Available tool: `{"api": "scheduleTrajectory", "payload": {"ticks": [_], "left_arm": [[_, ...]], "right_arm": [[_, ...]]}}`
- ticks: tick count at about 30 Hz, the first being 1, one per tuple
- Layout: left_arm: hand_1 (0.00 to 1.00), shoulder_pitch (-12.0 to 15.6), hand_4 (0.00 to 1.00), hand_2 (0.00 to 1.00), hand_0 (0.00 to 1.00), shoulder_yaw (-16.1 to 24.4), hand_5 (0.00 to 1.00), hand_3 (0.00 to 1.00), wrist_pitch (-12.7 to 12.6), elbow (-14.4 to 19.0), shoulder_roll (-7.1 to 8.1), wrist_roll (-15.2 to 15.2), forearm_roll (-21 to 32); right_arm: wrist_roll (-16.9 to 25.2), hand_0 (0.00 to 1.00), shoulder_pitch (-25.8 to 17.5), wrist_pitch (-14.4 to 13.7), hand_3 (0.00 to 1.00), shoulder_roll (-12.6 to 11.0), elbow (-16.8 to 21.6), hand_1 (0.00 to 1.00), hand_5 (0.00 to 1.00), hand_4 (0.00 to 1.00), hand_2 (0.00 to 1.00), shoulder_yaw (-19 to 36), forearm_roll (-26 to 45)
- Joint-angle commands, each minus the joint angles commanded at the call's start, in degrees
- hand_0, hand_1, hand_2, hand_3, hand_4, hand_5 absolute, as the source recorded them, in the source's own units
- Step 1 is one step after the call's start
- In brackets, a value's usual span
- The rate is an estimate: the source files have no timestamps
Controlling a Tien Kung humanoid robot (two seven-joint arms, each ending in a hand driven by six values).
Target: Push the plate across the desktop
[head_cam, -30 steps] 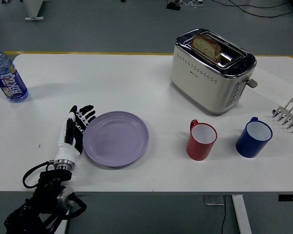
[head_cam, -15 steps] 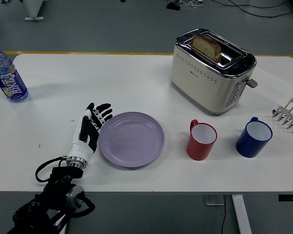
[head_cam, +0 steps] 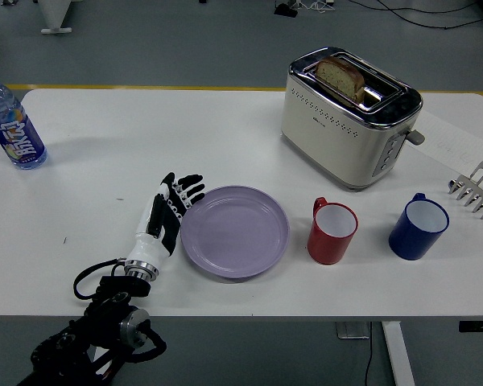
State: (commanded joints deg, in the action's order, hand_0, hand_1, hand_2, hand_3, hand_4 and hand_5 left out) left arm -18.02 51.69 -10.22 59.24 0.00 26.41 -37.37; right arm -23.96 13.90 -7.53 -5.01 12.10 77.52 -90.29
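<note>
Left hand (head_cam: 171, 213) upright on its edge, fingers (head_cam: 190, 186) extended, touching plate (head_cam: 235, 232) rim

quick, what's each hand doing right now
Left hand: open, fingers straight, flat against the left rim of the purple plate, holding nothing.
Right hand: not in view.
</note>
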Motion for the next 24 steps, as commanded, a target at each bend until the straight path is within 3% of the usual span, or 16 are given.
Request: {"api": "scheduleTrajectory", "payload": {"ticks": [24], "left_arm": [[0.763, -0.28, 0.515, 0.767, 0.752, -3.75, 0.998, 0.609, -0.03, 1.97, 0.0, 0.2, 1.55]], "right_arm": [[0.03, 0.669, -0.06, -0.04, 0.582, -0.09, -0.01, 0.623, 0.168, 0.28, 0.703, -0.23, 0.25]]}}
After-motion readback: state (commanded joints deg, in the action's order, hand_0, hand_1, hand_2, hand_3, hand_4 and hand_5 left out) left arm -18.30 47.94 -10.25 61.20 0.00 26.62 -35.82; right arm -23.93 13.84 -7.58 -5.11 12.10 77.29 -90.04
